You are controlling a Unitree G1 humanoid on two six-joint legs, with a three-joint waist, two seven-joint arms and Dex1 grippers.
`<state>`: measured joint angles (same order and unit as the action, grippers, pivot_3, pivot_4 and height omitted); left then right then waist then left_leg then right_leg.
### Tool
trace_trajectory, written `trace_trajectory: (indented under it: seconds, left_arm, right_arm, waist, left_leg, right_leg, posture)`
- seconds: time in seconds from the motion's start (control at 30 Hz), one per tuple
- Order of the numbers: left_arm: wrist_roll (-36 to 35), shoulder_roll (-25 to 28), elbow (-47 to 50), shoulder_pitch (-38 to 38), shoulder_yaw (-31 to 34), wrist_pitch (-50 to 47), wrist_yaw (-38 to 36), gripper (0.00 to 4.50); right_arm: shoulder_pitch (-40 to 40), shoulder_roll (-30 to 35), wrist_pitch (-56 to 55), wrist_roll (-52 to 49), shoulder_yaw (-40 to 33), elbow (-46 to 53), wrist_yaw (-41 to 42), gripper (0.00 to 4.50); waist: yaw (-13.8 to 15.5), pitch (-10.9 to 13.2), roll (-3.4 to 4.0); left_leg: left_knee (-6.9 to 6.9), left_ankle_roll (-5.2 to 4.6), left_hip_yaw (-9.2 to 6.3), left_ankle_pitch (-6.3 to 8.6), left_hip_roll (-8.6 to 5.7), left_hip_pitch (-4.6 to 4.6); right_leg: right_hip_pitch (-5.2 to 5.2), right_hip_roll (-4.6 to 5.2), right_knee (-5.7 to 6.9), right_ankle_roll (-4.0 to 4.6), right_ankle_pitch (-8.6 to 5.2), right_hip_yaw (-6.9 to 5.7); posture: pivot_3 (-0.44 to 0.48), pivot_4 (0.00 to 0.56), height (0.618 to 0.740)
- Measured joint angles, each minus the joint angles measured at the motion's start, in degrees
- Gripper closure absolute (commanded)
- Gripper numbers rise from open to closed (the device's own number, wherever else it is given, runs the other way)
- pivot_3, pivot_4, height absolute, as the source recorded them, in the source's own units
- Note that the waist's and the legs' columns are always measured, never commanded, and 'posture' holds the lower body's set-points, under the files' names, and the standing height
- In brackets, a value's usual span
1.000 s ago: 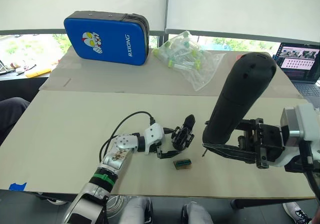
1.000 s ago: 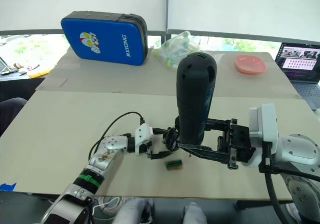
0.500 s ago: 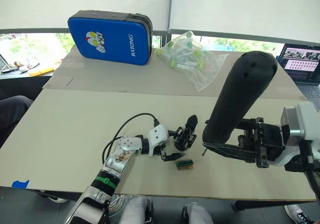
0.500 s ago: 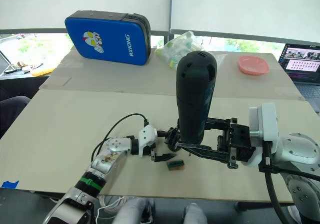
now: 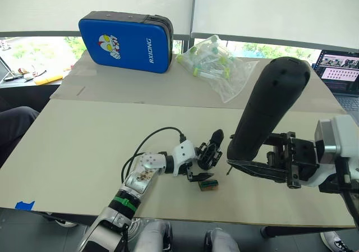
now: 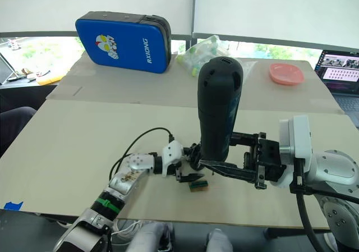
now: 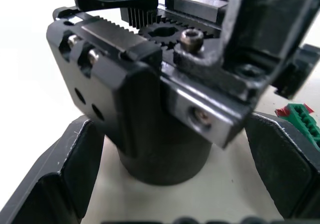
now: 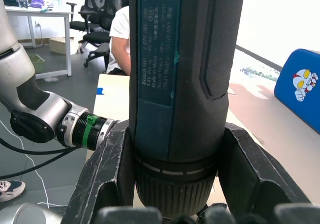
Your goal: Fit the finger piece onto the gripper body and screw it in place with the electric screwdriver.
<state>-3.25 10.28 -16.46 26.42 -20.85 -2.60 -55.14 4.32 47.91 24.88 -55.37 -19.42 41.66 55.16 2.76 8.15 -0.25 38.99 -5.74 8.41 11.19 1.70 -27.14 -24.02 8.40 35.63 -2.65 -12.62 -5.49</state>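
Note:
The gripper body (image 5: 209, 152), a black assembly with an upright finger, stands on the table near the front middle. My left gripper (image 5: 200, 166) is open around it. In the left wrist view the round base (image 7: 160, 159) sits between my fingers (image 7: 55, 181) with a gap on each side. My right gripper (image 5: 247, 156) is shut on the electric screwdriver (image 5: 268, 111), a thick black cylinder held tilted. Its thin bit (image 5: 228, 172) points down, just right of the gripper body. The finger piece is out of view as a separate part.
A small green-and-brown block (image 5: 207, 185) lies just in front of the gripper body. A blue case (image 5: 124, 34), a bag of tubes (image 5: 216, 64) and a pink dish (image 6: 286, 73) sit at the back. A laptop (image 5: 336, 72) is far right. A seated person (image 8: 122, 29) is behind.
My left gripper has moved right and now straddles the gripper body's base. The right gripper and the screwdriver have stayed put. The camera has shifted slightly.

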Motion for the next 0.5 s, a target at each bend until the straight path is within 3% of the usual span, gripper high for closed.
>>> trace_trajectory:
  seconds: [0.03,0.1,0.23,0.5]
  left_arm:
    - [0.12,0.02,-0.17,0.16,-0.07,-0.04,0.06,0.03]
    - [0.45,0.08,-0.22,0.34,-0.06,-0.05,0.18,0.56]
    - [0.73,0.48,-0.62,0.55,0.03,-0.05,0.66,2.18]
    - [0.79,0.72,-1.16,0.78,0.37,0.22,0.55,2.16]
  right_arm:
    - [0.00,0.00,0.00,0.00,0.00,0.00,-0.15,2.59]
    - [-0.01,0.00,0.00,0.00,0.00,0.00,-0.23,2.59]
    - [-0.01,0.00,0.00,0.03,-0.01,0.00,-0.27,2.59]
    - [0.80,0.99,0.07,-0.15,-0.21,-0.28,-0.28,2.59]
  waist:
    - [0.00,0.00,0.00]
    - [0.01,0.00,0.00]
    - [-0.03,0.00,0.00]
    - [-0.10,0.00,0.00]
  left_leg:
    - [0.00,0.00,0.00,0.00,0.00,0.00]
    - [0.00,-0.01,0.00,0.00,0.00,0.00]
    - [0.00,-0.01,0.00,-0.01,0.00,0.00]
    - [0.01,-0.01,0.00,-0.01,0.01,0.01]
  right_leg:
    - [0.00,0.00,0.00,0.00,0.00,0.00]
    - [0.00,0.00,0.00,0.00,0.00,0.00]
    - [0.00,0.00,0.00,0.00,0.00,0.00]
    - [0.01,0.00,0.01,0.01,0.00,0.00]
  posture:
    - [0.000,0.150,0.740]
    - [0.000,0.150,0.740]
    - [0.000,0.150,0.740]
    - [0.000,0.150,0.740]
